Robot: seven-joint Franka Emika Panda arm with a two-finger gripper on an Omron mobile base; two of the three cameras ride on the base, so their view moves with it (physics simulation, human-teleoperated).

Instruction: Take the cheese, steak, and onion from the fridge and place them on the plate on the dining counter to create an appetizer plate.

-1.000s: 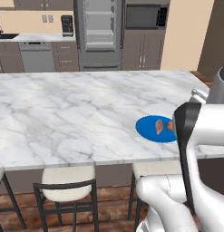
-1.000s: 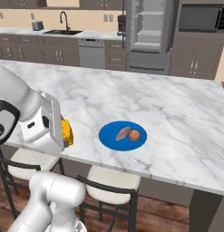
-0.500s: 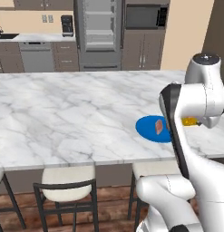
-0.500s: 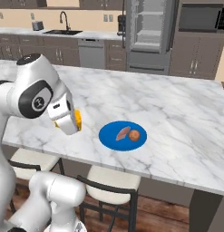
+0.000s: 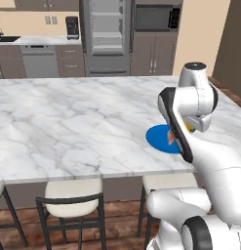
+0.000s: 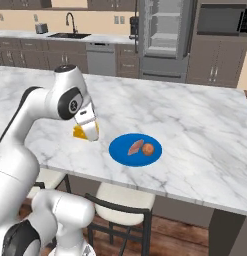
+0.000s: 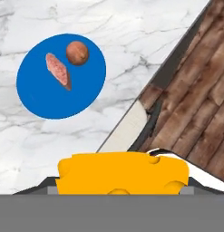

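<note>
My gripper (image 6: 88,128) is shut on the cheese (image 6: 84,133), a yellow-orange wedge with holes, held just above the dining counter (image 6: 195,125) near its front edge, left of the plate (image 6: 120,152). In the hand view the cheese (image 7: 122,174) hides the fingertips. The bright blue plate (image 7: 41,90) carries the steak (image 7: 58,70) and the round onion (image 7: 77,52) side by side; they also show as the steak (image 6: 135,147) and the onion (image 6: 148,149). From the left base view my arm covers part of the plate (image 5: 156,136). The fridge (image 6: 167,25) stands open at the back.
Pale-cushioned stools (image 5: 70,193) are tucked under the counter's near edge, over a wooden floor (image 7: 195,90). Behind the dining counter (image 5: 68,122) run cabinets, a sink (image 6: 75,35) and a dark microwave (image 6: 222,20) beside the fridge (image 5: 107,29).
The arm has risen from low beside the counter edge and swung over the counter toward the plate, carrying the cheese with it. The plate, steak and onion have stayed put.
</note>
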